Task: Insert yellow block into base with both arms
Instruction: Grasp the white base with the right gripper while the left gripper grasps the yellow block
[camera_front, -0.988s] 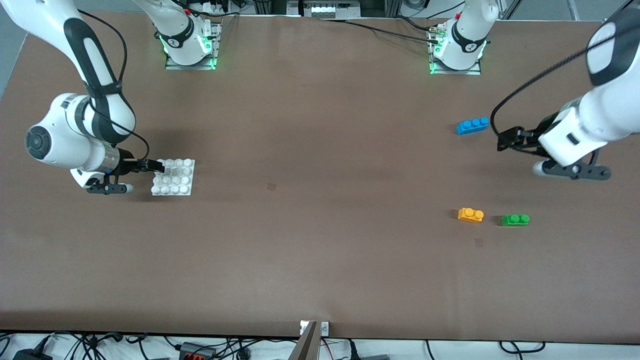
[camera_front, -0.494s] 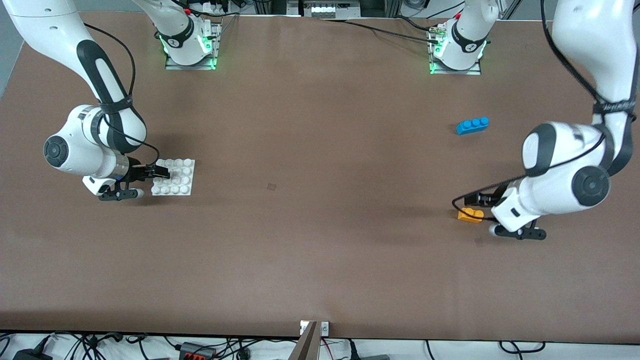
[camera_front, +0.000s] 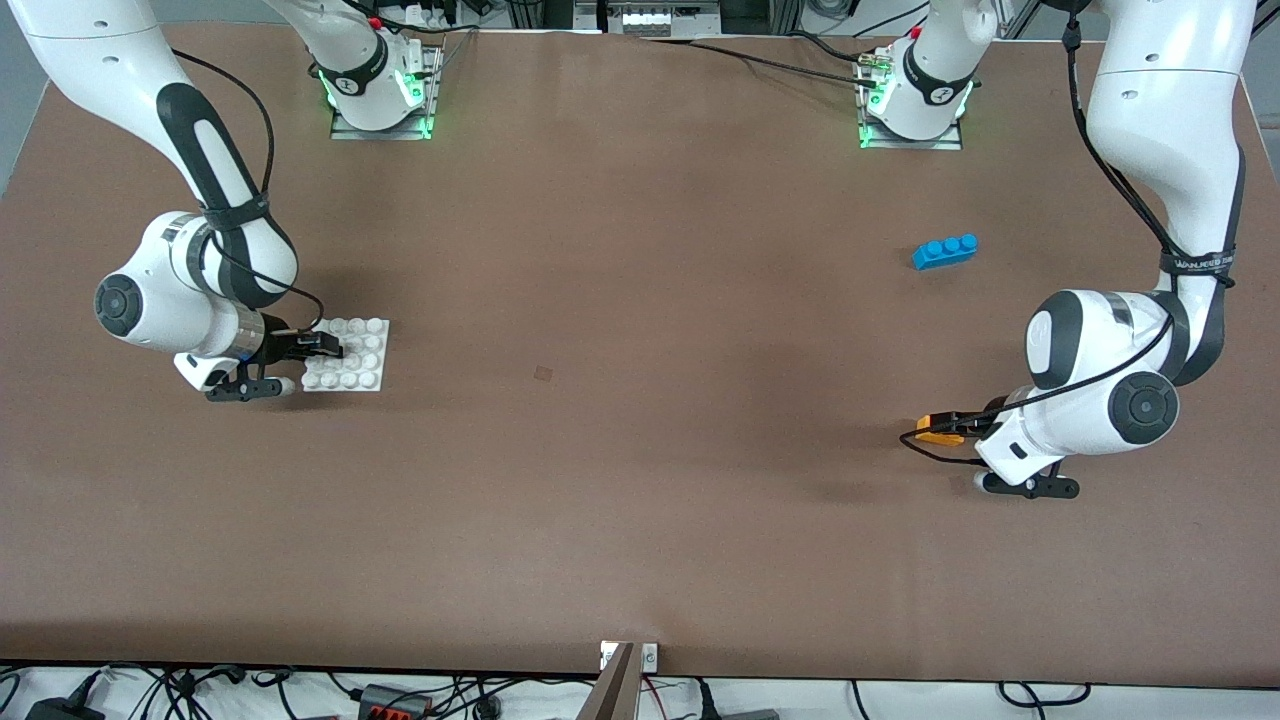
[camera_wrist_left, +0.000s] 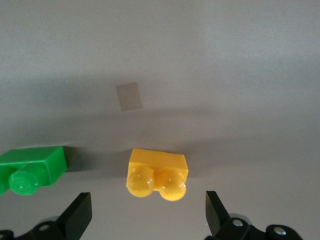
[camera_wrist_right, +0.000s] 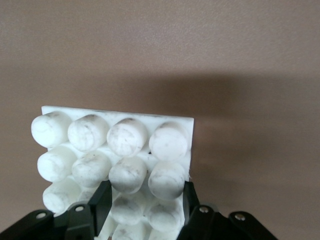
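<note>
Toward the left arm's end of the table, the left gripper (camera_wrist_left: 145, 216) hangs wide open just over the small orange-yellow plastic two-stud block (camera_front: 938, 430), a green brick (camera_wrist_left: 31, 170) beside it. At the right arm's end, the right gripper (camera_front: 322, 349) straddles the flat white studded plastic base (camera_front: 352, 355), fingers (camera_wrist_right: 102, 200) parted around its studs.

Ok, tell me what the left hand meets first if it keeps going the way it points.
Most likely the yellow block: it lies between the open fingers of the left hand, just ahead of them. The green brick sits outside that line.
</note>
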